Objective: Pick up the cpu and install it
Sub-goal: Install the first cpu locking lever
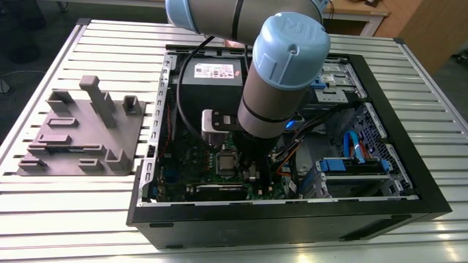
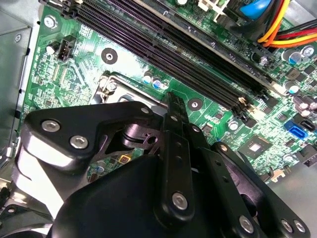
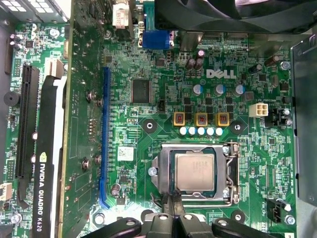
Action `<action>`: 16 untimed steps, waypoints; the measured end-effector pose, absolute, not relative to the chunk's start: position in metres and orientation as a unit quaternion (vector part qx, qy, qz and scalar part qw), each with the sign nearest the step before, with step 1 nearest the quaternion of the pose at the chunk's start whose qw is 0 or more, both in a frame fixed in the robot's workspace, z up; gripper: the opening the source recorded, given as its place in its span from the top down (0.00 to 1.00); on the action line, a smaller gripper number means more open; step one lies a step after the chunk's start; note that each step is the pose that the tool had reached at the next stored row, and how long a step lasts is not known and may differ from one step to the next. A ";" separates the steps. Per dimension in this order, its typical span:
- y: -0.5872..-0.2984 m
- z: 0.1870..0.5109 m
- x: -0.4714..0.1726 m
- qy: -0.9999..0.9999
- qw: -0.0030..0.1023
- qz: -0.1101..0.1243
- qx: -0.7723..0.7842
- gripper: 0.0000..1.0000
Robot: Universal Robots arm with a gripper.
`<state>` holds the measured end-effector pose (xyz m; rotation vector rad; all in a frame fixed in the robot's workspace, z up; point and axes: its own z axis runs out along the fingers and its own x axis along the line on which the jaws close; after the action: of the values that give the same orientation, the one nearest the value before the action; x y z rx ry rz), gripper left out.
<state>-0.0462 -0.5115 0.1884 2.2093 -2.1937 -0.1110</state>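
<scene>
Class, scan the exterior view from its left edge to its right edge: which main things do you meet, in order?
Grey moulded parts holder with upright pegs → green motherboard inside the open black computer case → grey and pale blue robot arm → blue-fronted drive bay.

1. The computer case [image 1: 409,164] is lying open on the desk [image 1: 58,219], toward the exterior view's right.
2. A fixture block [image 1: 76,137] is sitting on the desk just beside the case, on the exterior view's left.
3. The motherboard [image 3: 148,64] is lying in the case, with the power supply box [image 1: 212,76] standing behind it.
4. The cpu [image 3: 194,172] is sitting in the socket bracket [image 3: 230,173] on the motherboard.
5. The pincer [image 3: 172,206] is hanging at the socket's edge, just beside the cpu.
6. The arm [image 1: 281,82] is reaching down into the case.
</scene>
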 end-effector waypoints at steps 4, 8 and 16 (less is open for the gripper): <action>-0.512 0.188 -0.046 -0.704 0.013 -0.036 0.709 0.90; -0.512 0.188 -0.045 -0.704 0.013 -0.036 0.709 0.90; -0.511 0.188 -0.042 -0.704 0.013 -0.036 0.710 0.90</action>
<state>-0.0425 -0.5114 0.1884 2.2107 -2.1924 -0.1109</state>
